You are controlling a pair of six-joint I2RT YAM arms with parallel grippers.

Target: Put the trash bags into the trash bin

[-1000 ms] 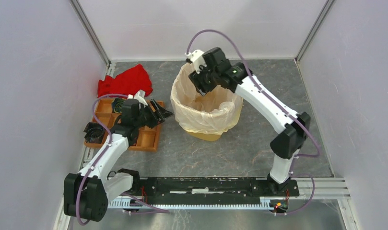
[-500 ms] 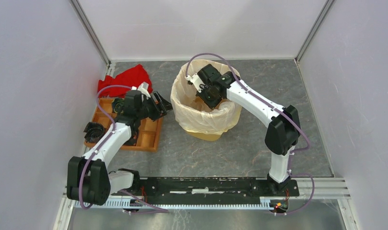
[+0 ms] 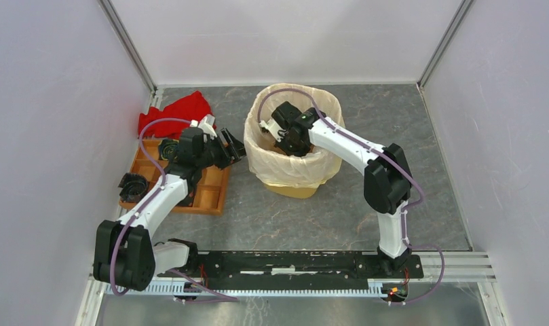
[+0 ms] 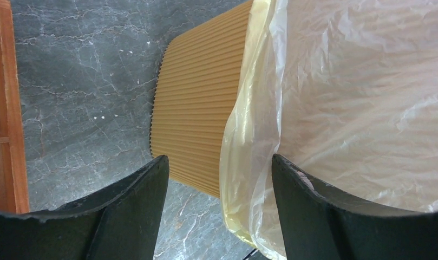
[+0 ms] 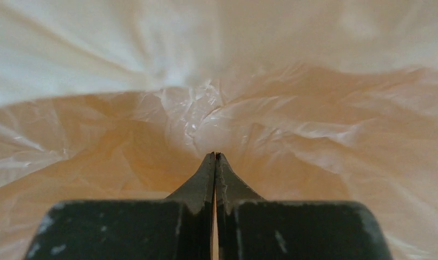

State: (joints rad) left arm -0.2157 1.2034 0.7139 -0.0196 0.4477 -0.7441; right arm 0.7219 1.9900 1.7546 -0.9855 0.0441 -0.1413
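Observation:
The yellow-orange trash bin stands at the middle back of the floor, lined by the translucent cream trash bag, whose edge is folded over the rim. My right gripper reaches down inside the bin. In the right wrist view it is shut, tips together against the crinkled bag; nothing shows between them. My left gripper is open just left of the bin. In its wrist view the ribbed bin wall and the hanging bag edge lie beyond its spread fingers, untouched.
A shallow orange compartment tray with black parts lies under my left arm. A red cloth is bunched at the back left. Pale walls enclose the grey marbled floor on three sides.
My right gripper has dropped from the bin's rim down inside the bag and shut. My left arm has stretched a little farther towards the bin, still open.

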